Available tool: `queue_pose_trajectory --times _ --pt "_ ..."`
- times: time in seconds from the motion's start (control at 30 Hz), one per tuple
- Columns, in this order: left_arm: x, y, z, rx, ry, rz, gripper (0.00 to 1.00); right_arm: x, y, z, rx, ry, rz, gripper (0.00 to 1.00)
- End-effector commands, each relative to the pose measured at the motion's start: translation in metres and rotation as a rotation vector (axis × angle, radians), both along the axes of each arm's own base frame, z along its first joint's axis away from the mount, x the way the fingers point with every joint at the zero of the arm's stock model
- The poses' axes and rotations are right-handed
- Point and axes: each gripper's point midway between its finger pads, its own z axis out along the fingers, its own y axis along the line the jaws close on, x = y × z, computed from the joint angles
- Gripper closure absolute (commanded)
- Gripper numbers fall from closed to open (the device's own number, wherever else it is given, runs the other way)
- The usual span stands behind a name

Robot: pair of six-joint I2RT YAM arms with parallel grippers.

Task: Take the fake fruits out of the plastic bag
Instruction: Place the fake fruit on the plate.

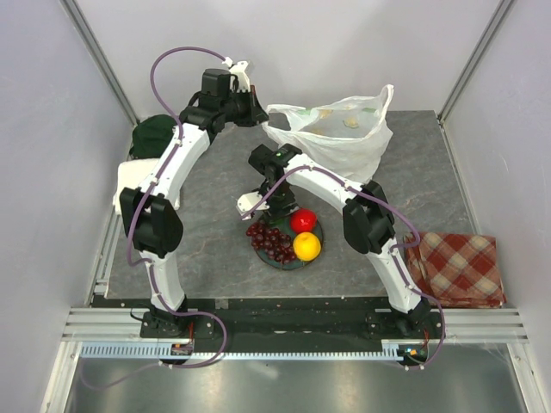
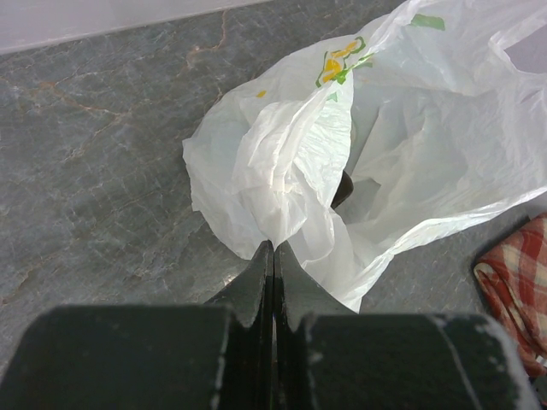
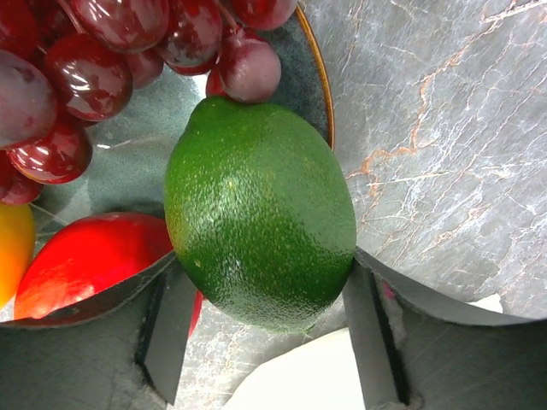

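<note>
The white plastic bag (image 1: 336,142) stands open at the far middle of the table. My left gripper (image 1: 258,110) is shut on its left edge and holds it up; the left wrist view shows the jaws (image 2: 273,249) pinched on the bag (image 2: 393,145), with a dark fruit (image 2: 344,188) partly showing inside. My right gripper (image 1: 263,209) is at the far-left rim of the plate (image 1: 317,258), opening around a green oval fruit (image 3: 261,213). On the plate lie the dark red grapes (image 1: 271,243), the red apple (image 1: 302,220) and the yellow-orange fruit (image 1: 306,246).
A red checked cloth (image 1: 456,267) lies at the right edge of the table, also in the left wrist view (image 2: 513,282). A dark green cap (image 1: 155,133) sits at the far left. Grey walls enclose the table.
</note>
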Motion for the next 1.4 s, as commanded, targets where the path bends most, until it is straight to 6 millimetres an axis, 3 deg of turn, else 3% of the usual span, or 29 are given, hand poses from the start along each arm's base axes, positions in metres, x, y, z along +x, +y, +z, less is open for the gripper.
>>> queue_pose_trajectory --times 0.0,0.37,0.53,0.83,1.07,1.2,1.27,1.3,1.33,1.37 --pt "0.008 0.004 0.021 -0.007 -0.073 0.015 0.98 0.000 0.000 -0.004 -0.004 0.010 0.038 0.25" --pt "0.010 0.003 0.022 -0.004 -0.081 0.012 0.98 -0.002 -0.004 0.003 -0.016 -0.005 0.051 0.18" --pt "0.011 0.001 0.022 -0.010 -0.081 0.007 0.98 0.004 0.001 0.032 0.023 -0.066 0.072 0.16" --pt "0.013 -0.003 0.027 -0.029 -0.087 -0.006 0.98 -0.009 0.013 0.083 0.107 -0.118 0.105 0.15" --pt "0.014 -0.004 0.033 -0.040 -0.095 -0.006 0.98 -0.003 0.013 0.119 0.171 -0.174 0.035 0.15" --pt "0.011 -0.007 0.039 -0.051 -0.103 -0.023 0.98 0.030 0.004 0.172 0.330 -0.273 -0.142 0.15" --pt "0.007 -0.009 0.035 -0.057 -0.083 -0.039 0.98 0.061 0.005 0.209 0.487 -0.351 -0.288 0.15" --pt "0.004 -0.009 0.035 -0.063 -0.077 -0.042 0.98 0.084 -0.012 0.224 0.542 -0.399 -0.382 0.19" --pt "0.001 -0.010 0.030 -0.073 -0.051 -0.043 0.98 0.107 -0.014 0.251 0.680 -0.455 -0.513 0.23" --pt "-0.003 -0.011 0.030 -0.082 -0.040 -0.055 0.98 0.121 -0.024 0.260 0.729 -0.488 -0.581 0.27"
